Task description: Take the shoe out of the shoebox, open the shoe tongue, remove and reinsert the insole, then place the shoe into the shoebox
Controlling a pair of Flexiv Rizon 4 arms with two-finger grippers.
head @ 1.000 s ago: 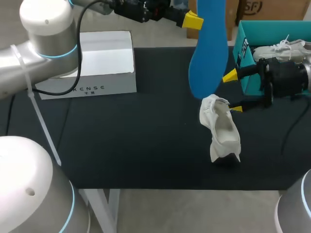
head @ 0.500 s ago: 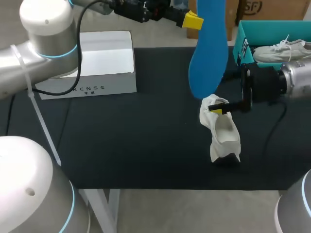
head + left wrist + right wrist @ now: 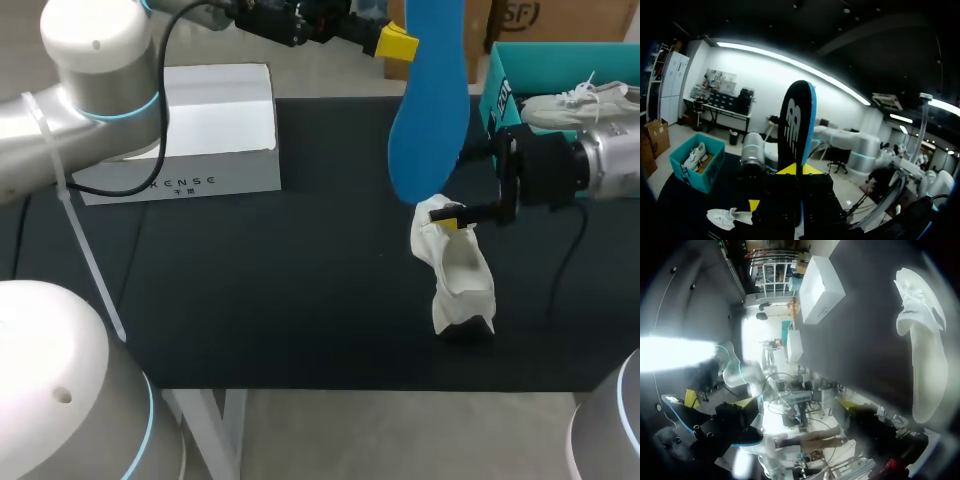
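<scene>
Two yellow-tipped fingers of the left gripper [image 3: 398,42] are clamped on the blue foam insole [image 3: 430,110], which is held upright over the desk's far edge. A white logo [image 3: 791,121] is seen on its black underside. Right of the desk's middle, the white lace-up shoe [image 3: 456,268] lies flat on its sole on the black desk [image 3: 250,300]. The right gripper [image 3: 460,187] is spread wide with one tip at the shoe's collar, and nothing is gripped. Dark lettering [image 3: 182,183] is carried on the white cardboard box [image 3: 215,130] at the far left corner. A second white shoe [image 3: 575,103] is seen inside the teal shoebox [image 3: 497,110] at the far right corner.

The table [image 3: 300,300] is seen from above and behind. The shoe [image 3: 455,265] is seen from both wrists too.
</scene>
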